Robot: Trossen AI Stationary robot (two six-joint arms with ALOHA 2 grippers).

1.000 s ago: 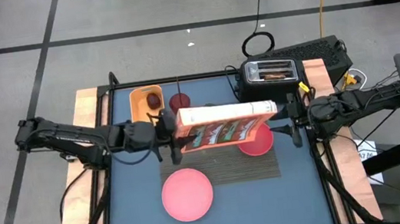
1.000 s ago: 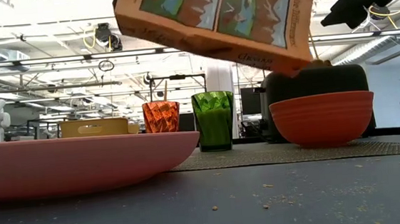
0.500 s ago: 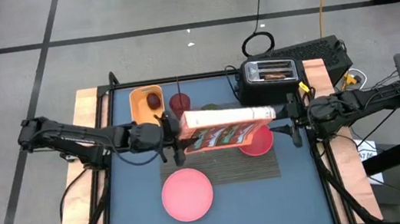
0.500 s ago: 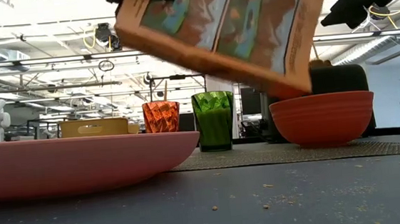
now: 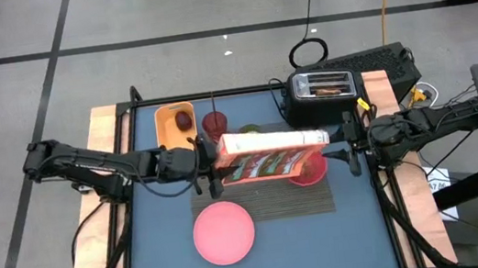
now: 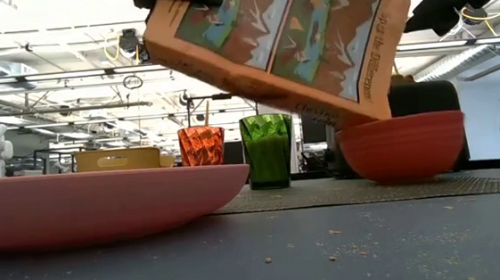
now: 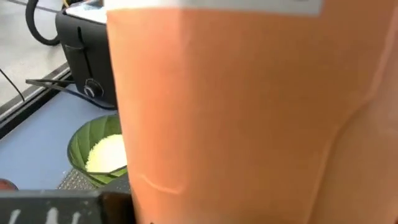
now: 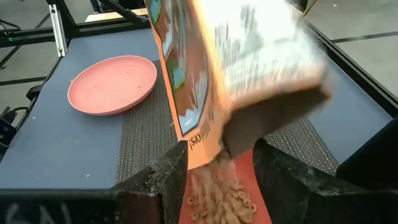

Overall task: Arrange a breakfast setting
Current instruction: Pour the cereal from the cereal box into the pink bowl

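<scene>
**Cereal pour into the bowl, left arm tipping the box**

Left gripper (image 5: pixel 207 163) is clamped on one end of the cereal box (image 5: pixel 271 153), holding it over the placemat (image 5: pixel 308 199). Box is tilted with its open end low, right over the bowl (image 5: pixel 307 169), so the contents fall in rather than onto the mat. From the right wrist camera, ring cereal (image 8: pixel 217 190) is streaming out of the box mouth and piling in the bowl. Looks like mid-pour.

Right gripper (image 5: pixel 352 145) hangs close by the box's open end. Its fingers stand apart with nothing between them; judging by position, it's there to watch or steady, not to grip.

Where the setting stands:
- Bowl: pink-red, deep, on the dark woven placemat near its right end.
- Plate (image 5: pixel 224 232): flat, pink, round, on the blue table (image 5: pixel 167 254) at the mat's front-left corner; can't tell if it overlaps the mat edge. Nothing on it.
- Green cup (image 6: pixel 268 150) and red tumbler (image 6: pixel 201 146): upright, side by side behind the mat. The left wrist camera shows something pale inside the green cup.
- Dark-red fruit (image 5: pixel 183 119): sitting in the yellow tray (image 5: pixel 164 118) at the back left.
- Toast (image 5: pixel 329 91): in the toaster (image 5: pixel 308 97) slots, back right.

Risk as I see it: box mouth is wide, so spill over the rim is plausible.
</scene>
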